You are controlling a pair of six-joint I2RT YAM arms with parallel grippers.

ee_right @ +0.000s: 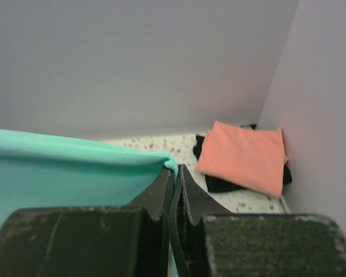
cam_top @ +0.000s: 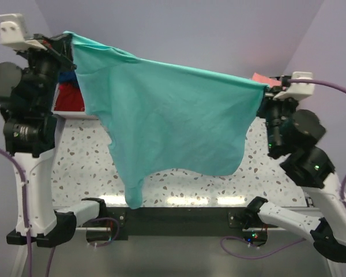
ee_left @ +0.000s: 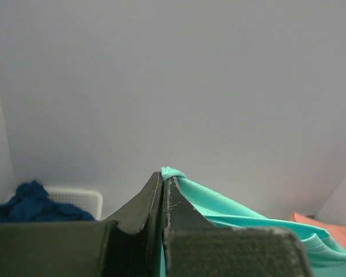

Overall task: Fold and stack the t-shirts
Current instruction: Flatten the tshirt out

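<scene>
The left gripper (cam_top: 67,41) has its two dark fingers pressed together on one corner of the soft turquoise-teal cloth t-shirt (cam_top: 173,115). In the left wrist view a small tuft of that cloth pokes out above the fingertips. The right gripper (cam_top: 270,86) is pinched tight on the opposite corner, and the cloth's edge runs straight into its closed jaws.

Between the two holds the turquoise-teal t-shirt hangs spread in the air over the speckled white stone-pattern table (cam_top: 81,167). Its top edge slopes down from the higher left hold to the lower right one. Its lower part droops to a narrow tail by the near table edge; I cannot tell whether that tail touches the surface.

The white plastic tub with a latticed wall (ee_left: 75,199) stands at the far left, behind the left arm. A crumpled navy blue cloth t-shirt (ee_left: 32,202) is heaped in it and rises above the rim. In the top view a red cloth t-shirt (cam_top: 69,99) shows at the same spot under the navy one. It seems to lie in the tub too, though the arm and the hanging cloth hide most of it.

In the far right corner a flat folded salmon-pink cloth t-shirt (ee_right: 242,156) lies on top of a folded black cloth t-shirt (ee_right: 219,184). This pair is on the bare table by the wall, not in any container.
</scene>
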